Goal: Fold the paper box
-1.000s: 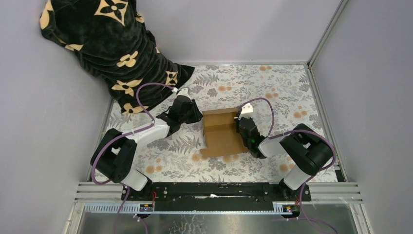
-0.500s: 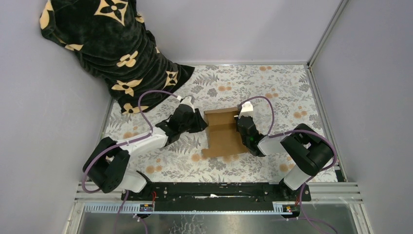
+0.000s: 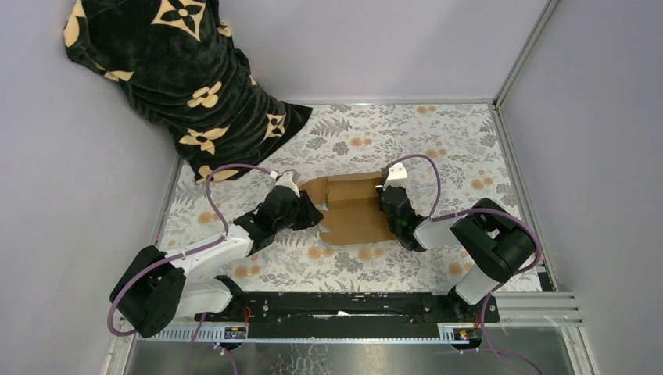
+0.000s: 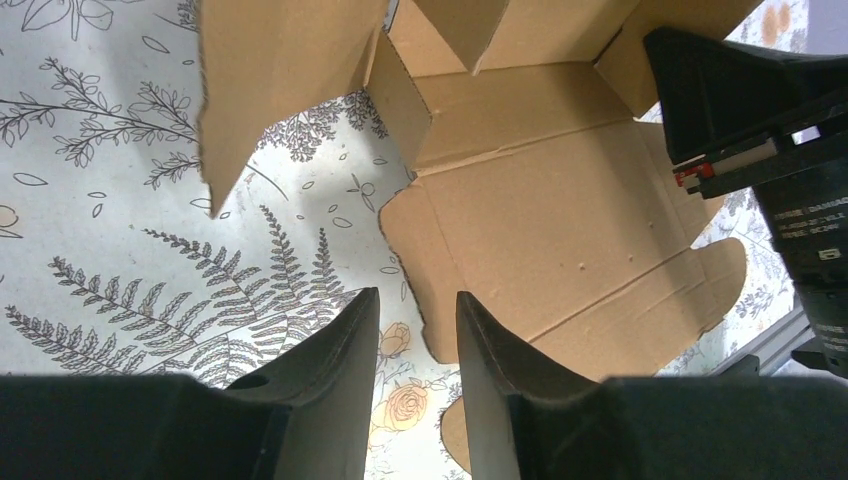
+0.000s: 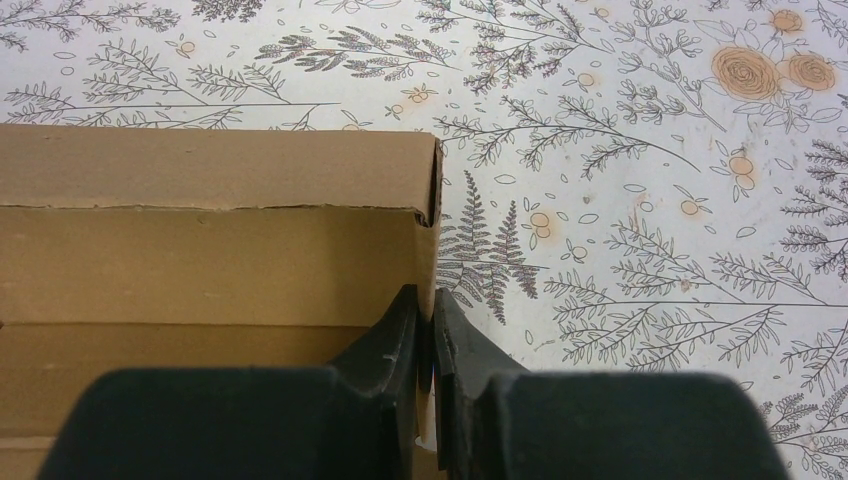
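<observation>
Item: paper box (image 3: 356,211), plain brown cardboard, part-folded. We see its far end raised into walls and its near panel lying flat.
Location: middle of the floral-covered counter (image 3: 438,141), between the two arms and well apart from the black flowered blanket (image 3: 172,70) in the far left corner.
Left gripper (image 4: 415,300): we find the jaws parted with nothing between them, poised over the box's left edge just beside the loose left flap (image 4: 270,90).
Right gripper (image 5: 425,300): closed on the box, pinching its thin right-hand wall close to the far corner.
Weight: we judge it very light. It will likely slide or lift unless one side is pinned.
Stiffness: the panels are stiff, but they hinge freely at the scored creases. We expect the flaps to spring back if let go before being tucked.
Surface: matte and dry, so the pads should grip it well. The cloth beneath may let the box drag.
Fragility: it dents and tears at slits and tabs. We would keep the pinch force modest.
Where to hold: pinch a free panel edge away from the crease, or push flat against a flap's outer face. We would keep the right-side hold as the anchor.
Risk: we judge that an off-crease push could buckle the panel.
</observation>
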{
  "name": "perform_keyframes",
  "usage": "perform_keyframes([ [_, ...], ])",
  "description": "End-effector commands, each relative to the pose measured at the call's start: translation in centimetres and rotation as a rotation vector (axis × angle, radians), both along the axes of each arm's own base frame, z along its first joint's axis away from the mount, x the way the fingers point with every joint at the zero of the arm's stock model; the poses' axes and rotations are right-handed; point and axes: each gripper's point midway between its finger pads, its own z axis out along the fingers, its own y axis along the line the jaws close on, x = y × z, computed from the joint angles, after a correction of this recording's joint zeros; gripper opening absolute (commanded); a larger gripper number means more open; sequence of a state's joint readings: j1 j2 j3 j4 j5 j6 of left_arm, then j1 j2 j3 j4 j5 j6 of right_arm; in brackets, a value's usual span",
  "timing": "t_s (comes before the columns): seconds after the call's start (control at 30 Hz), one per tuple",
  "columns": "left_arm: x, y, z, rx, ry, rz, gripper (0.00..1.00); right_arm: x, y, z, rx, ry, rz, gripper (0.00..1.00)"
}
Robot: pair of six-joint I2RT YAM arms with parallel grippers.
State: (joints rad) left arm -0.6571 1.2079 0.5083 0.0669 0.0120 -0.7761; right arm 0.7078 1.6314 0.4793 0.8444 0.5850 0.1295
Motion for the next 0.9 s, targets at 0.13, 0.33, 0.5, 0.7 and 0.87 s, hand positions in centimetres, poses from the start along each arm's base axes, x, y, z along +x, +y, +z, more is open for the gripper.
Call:
perform_keyframes([
  [0.13,-0.2,-1.1,2.3,-0.062,-0.060,0.012,0.41,-0.7,0.0,0.0,0.003,0.014,-0.002,0.07],
  [0.33,-0.6,-2.4,2.0,-0.026,-0.054,-0.018,0.41,-0.5,0.4,0.6,0.030,0.012,-0.005,0.06],
  [0.5,-1.1,-2.3,1.4,0.013,-0.044,-0.007,0.41,-0.5,0.5,0.9,0.036,0.012,-0.006,0.06],
  [0.7,-1.5,-1.3,-0.2,0.055,-0.029,0.021,0.40,-0.6,0.7,0.7,0.053,0.022,-0.005,0.05],
  [0.87,-1.3,-0.3,-1.4,0.093,-0.036,0.056,0.40,-0.8,0.7,0.4,0.058,0.028,-0.001,0.05],
])
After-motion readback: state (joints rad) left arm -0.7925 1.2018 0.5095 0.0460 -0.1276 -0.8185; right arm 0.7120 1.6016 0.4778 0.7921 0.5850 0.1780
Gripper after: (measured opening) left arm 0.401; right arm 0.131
